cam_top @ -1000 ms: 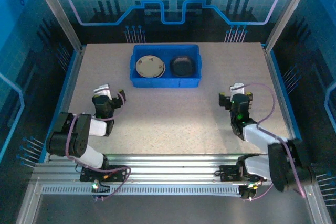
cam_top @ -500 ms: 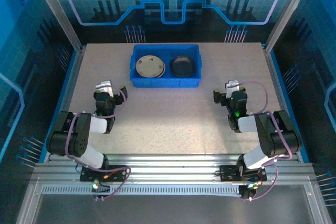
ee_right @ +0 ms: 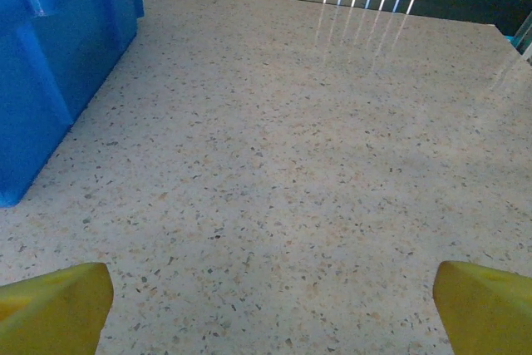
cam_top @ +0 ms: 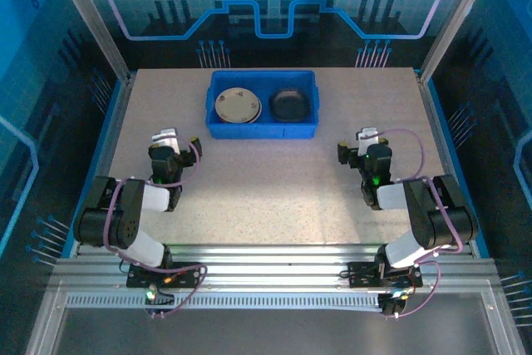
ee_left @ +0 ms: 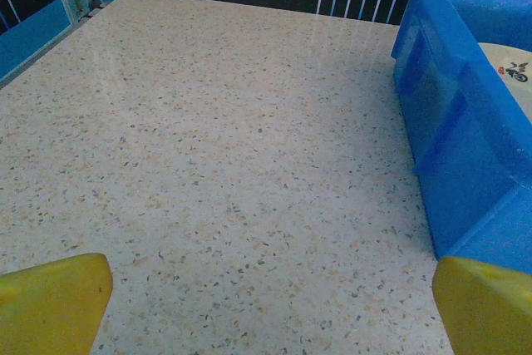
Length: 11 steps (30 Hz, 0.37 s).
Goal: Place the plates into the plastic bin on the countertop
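Note:
The blue plastic bin (cam_top: pixel 262 126) stands at the back middle of the beige speckled countertop (cam_top: pixel 274 189). Inside it lie a cream plate with small marks (cam_top: pixel 238 106) on the left and a glossy black plate (cam_top: pixel 291 105) on the right. My left gripper (cam_top: pixel 179 140) rests low over the countertop, in front and to the left of the bin, open and empty. My right gripper (cam_top: pixel 355 143) is in front and to the right of the bin, also open and empty. In the left wrist view, the bin (ee_left: pixel 453 122) and the cream plate's edge (ee_left: pixel 515 72) sit at the right, with the yellow fingertips (ee_left: pixel 50 301) far apart. In the right wrist view, the bin (ee_right: pixel 58 47) is at the left.
A metal frame with upright posts (cam_top: pixel 91 22) edges the countertop, with blue rails along both sides. Bare speckled surface (ee_right: pixel 274 164) lies ahead of the right gripper (ee_right: pixel 270 313) and between the two arms. The left gripper (ee_left: pixel 270 313) hovers over bare countertop too.
The right arm shifted, its gripper ending slightly further left and back. The left gripper shifted a little toward the back. Over the last half second nothing moved.

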Motion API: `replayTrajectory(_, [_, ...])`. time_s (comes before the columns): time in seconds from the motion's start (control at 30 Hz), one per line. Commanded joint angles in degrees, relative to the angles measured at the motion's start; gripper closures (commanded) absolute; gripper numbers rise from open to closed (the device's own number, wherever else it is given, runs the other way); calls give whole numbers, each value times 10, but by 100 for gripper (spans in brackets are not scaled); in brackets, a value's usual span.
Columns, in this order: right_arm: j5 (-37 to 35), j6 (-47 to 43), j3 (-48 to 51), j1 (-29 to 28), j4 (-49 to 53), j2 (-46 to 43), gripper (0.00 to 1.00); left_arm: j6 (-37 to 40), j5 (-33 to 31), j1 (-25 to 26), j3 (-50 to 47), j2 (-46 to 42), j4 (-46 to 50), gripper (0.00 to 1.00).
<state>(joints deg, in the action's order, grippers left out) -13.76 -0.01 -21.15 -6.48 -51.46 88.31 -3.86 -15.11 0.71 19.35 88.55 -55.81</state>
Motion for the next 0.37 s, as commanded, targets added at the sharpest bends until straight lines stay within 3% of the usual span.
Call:
replayTrajectory(0.0, [14,8,-11,13,-7,-1,0,15,8,4,9,5,-4,1])
replayTrajectory(0.1, [40,10,-15,24,4,-2,0,15,8,4,10,5,-4,1])
replayTrajectory(0.17, [109,-6,-27,30,29,-3,0,15,8,4,10,5,-4,1])
replayTrajectory(0.33, [116,-6,-21,33,16,-2,0,15,8,4,10,4,-3,1])
